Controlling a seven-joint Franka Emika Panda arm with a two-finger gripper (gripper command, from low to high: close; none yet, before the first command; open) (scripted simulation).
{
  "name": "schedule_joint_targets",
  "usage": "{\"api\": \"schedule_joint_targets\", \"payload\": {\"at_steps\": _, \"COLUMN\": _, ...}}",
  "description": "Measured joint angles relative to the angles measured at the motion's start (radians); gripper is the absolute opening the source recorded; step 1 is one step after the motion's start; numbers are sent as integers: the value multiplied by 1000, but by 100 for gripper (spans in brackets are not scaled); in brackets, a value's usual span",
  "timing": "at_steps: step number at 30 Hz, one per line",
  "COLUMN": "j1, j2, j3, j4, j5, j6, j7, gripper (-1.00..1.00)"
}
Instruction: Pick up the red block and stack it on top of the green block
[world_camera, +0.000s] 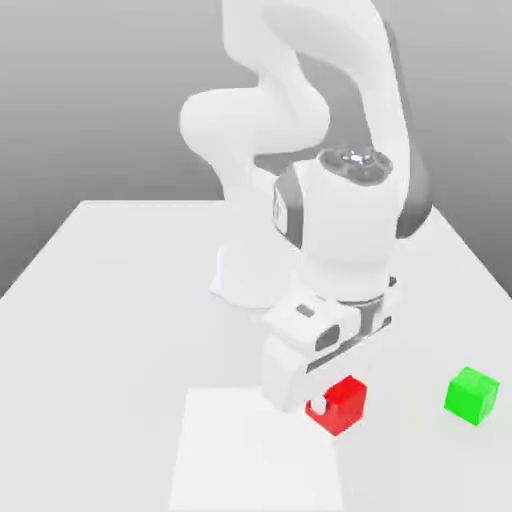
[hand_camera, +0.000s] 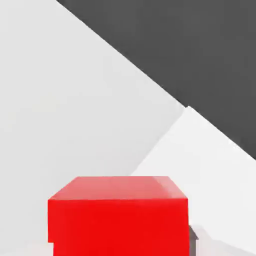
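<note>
While one white robot arm (world_camera: 345, 220) reaches down over one pale table (world_camera: 90, 350), I count the things from the exterior view's left to its right. First comes one white sheet (world_camera: 245, 455), lying flat. Next is one gripper (world_camera: 333, 404), and its two fingers are closed together upon one red block (world_camera: 345, 407), holding it near the right edge of the sheet. Last, well apart at the right, sits one green block (world_camera: 471, 396), with nothing on its top. So the blocks are two in number.
</note>
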Motion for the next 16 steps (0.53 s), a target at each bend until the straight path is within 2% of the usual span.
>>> {"api": "schedule_joint_targets", "payload": {"at_steps": 8, "j1": 256, "j2": -31, "j3": 120, "j4": 45, "j5": -16, "j6": -75, "j7": 327, "gripper": -100}}
{"api": "schedule_joint_targets", "payload": {"at_steps": 13, "j1": 282, "j2": 118, "j3": 95, "j4": 57, "j5": -77, "j6": 60, "j7": 405, "gripper": -100}}
{"api": "schedule_joint_targets", "payload": {"at_steps": 14, "j1": 285, "j2": 139, "j3": 90, "j4": 58, "j5": -85, "j6": 80, "j7": 412, "gripper": 100}}
{"api": "schedule_joint_targets", "payload": {"at_steps": 16, "j1": 285, "j2": 139, "j3": 90, "j4": 58, "j5": -85, "j6": 80, "j7": 412, "gripper": 100}}
